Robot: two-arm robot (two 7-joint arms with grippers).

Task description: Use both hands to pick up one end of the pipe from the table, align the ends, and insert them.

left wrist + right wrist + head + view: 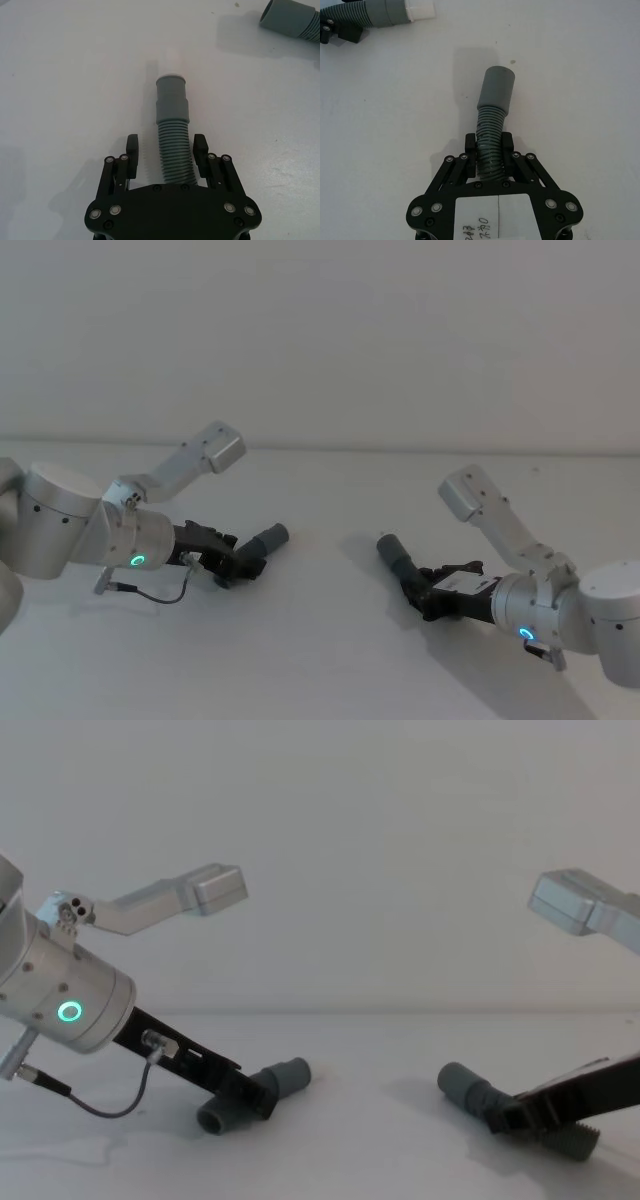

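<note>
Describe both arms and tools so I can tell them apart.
The left arm and right arm are silver metal, the left with a green glowing ring at the wrist, the right with a blue one. A thin grey cable loops from the left wrist. Each tool is black, with hinged links and silver screws; the left tool is plain, while the right tool carries a white label with handwriting.

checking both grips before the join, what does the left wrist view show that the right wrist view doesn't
Left wrist view alone: the left gripper open, straddling the left hose with gaps either side. Right wrist view alone: the right gripper shut on the right hose's ribs, and a handwritten label. Both: the other arm's hose farther off on the white table.
</note>
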